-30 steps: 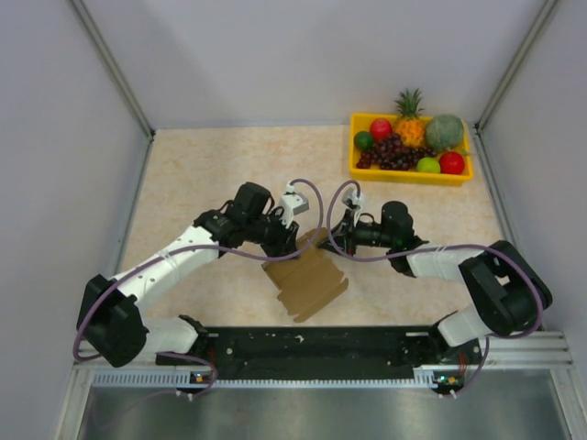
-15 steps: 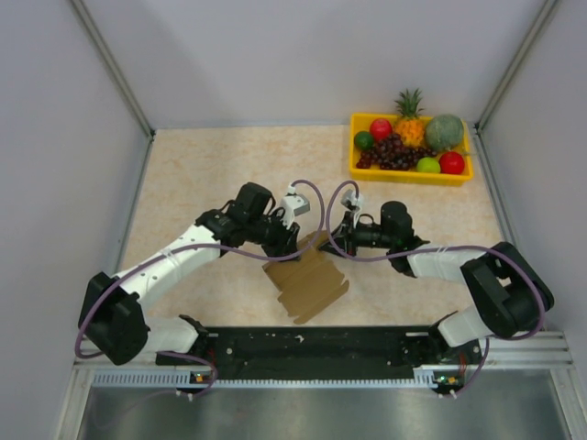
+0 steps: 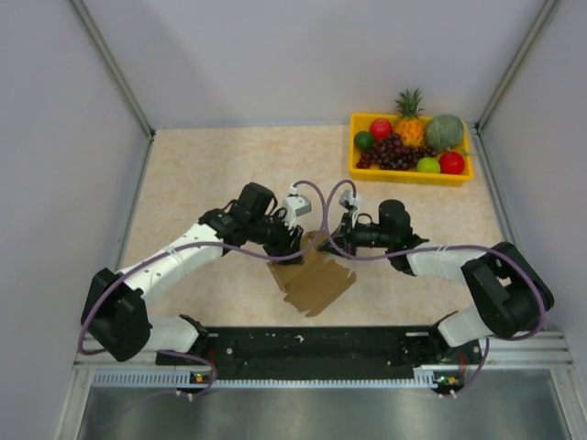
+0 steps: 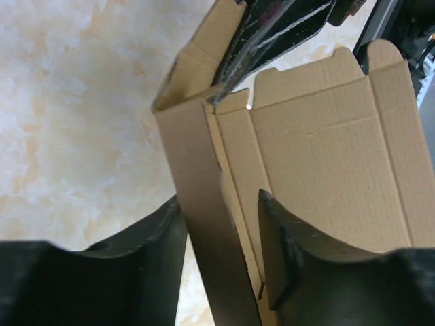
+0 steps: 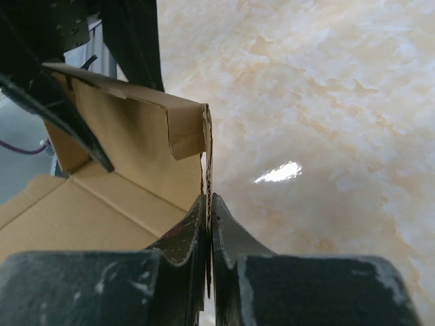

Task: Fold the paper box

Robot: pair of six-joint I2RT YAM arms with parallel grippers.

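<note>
The paper box is held tilted above the bench as a partly folded brown cardboard sheet, right under and just in front of both sets of fingers, with its far side wall lifted upright. The left fingers stand parted on either side of that raised wall. One of them lies against the strip's outer face, while the other sits apart from it over the flat corrugated panel, so they straddle the wall rather than pinch it. The right fingers are clenched tight on the thin end edge of the same wall, right at the corner where a short tab folds inward. The two sets of fingers nearly meet at that corner, with very little room between them. Beyond the fingers the marbled bench runs bare to the grey walls. Behind the right fingers and well apart from them, a yellow tray of fruit sits in the far corner. On the near side of the fingers the sheet's notched flaps stop short of the black rail. The left arm reaches up from its base and slants inward, its wrist bent down over the wall. The right arm folds back at the elbow and runs low and nearly level, its fingers pointing toward the left ones. A purple cable loops above each wrist.
</note>
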